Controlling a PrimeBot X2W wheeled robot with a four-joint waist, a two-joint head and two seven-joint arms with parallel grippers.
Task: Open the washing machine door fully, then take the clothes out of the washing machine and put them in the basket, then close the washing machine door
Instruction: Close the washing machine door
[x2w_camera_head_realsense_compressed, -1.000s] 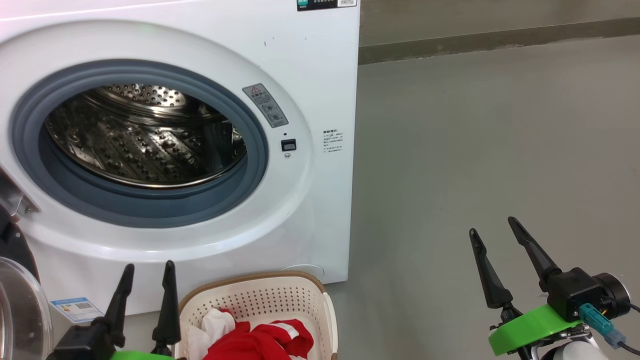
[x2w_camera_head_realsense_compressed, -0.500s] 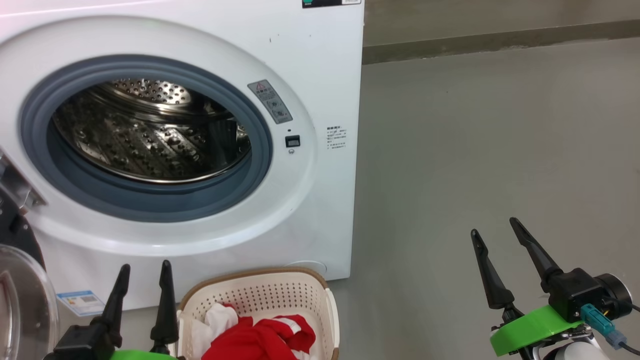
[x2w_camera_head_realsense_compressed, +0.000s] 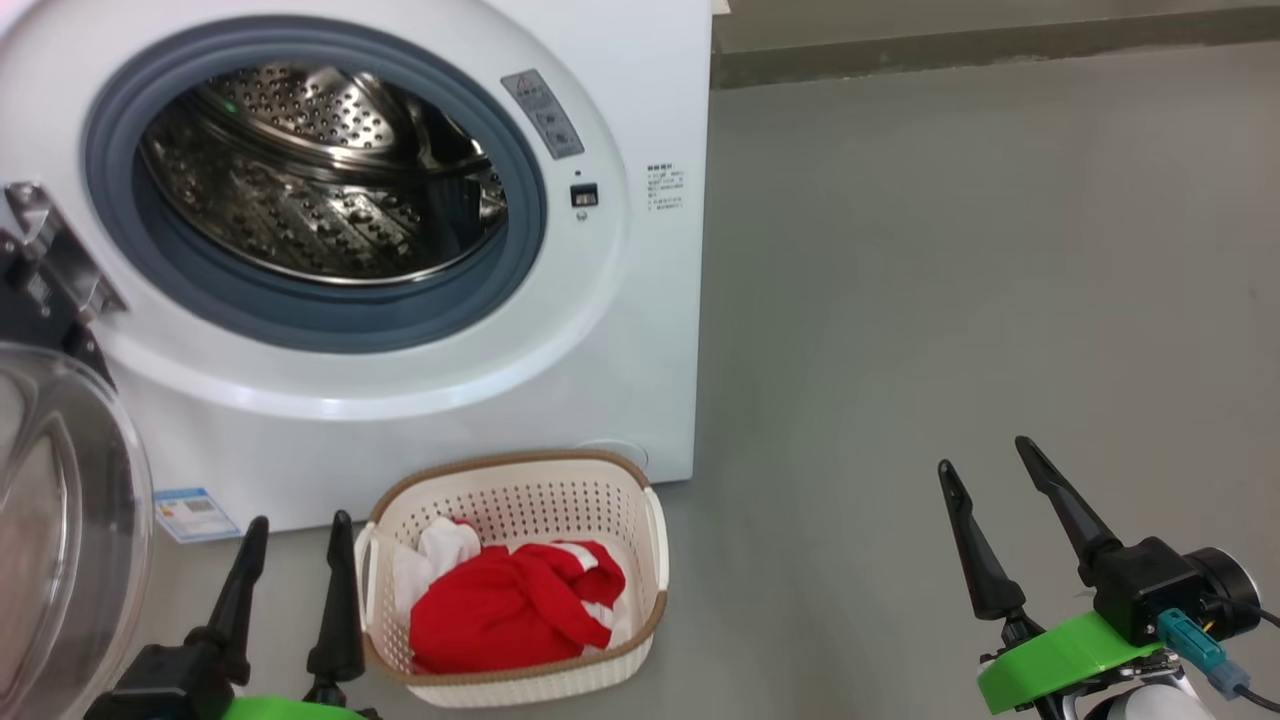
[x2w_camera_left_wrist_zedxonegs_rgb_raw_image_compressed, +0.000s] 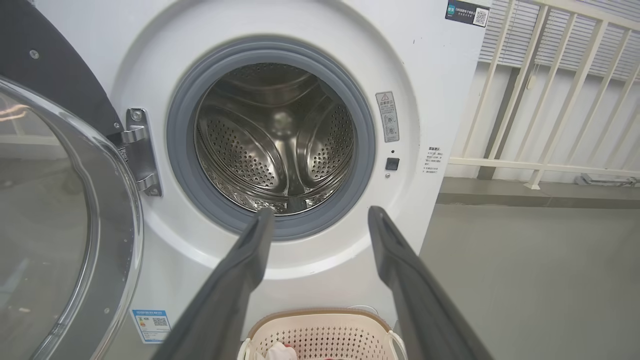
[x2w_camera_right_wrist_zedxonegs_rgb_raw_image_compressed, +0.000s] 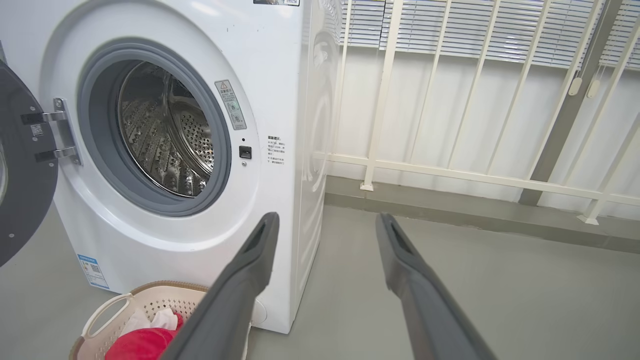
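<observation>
Grey smooth floor (x2w_camera_head_realsense_compressed: 950, 250) runs from the robot to a low kerb, and behind that kerb the right wrist view shows a white railing (x2w_camera_right_wrist_zedxonegs_rgb_raw_image_compressed: 450, 100) with slatted blinds.

The washing machine (x2w_camera_head_realsense_compressed: 620, 330) stands at the left on this floor. Its round mouth is uncovered, framed by the grey rubber ring (x2w_camera_head_realsense_compressed: 300, 325), and the perforated steel drum (x2w_camera_head_realsense_compressed: 320, 180) shows bare shining metal inside. The washing machine door (x2w_camera_head_realsense_compressed: 60, 520) is swung wide to the left on its metal hinge (x2w_camera_head_realsense_compressed: 60, 260). Its clear glass bowl bulges at the left edge of the head view, and its dark rim shows in both wrist views. A blue sticker (x2w_camera_head_realsense_compressed: 190, 512) sits low on the machine's front, near the door.

The basket (x2w_camera_head_realsense_compressed: 560, 510) stands on the floor just before the machine's lower front, towards its right corner. The clothes (x2w_camera_head_realsense_compressed: 500, 610) lie inside it as a bunched red heap with white fabric at the left and white stripes at the right.

The left end effector (x2w_camera_head_realsense_compressed: 300, 525) hovers just left of the basket with its two dark fingers apart and nothing between them; they point up towards the machine's mouth. The right end effector (x2w_camera_head_realsense_compressed: 984, 453) hangs well to the right over bare floor, its fingers likewise spread and gripping nothing.
</observation>
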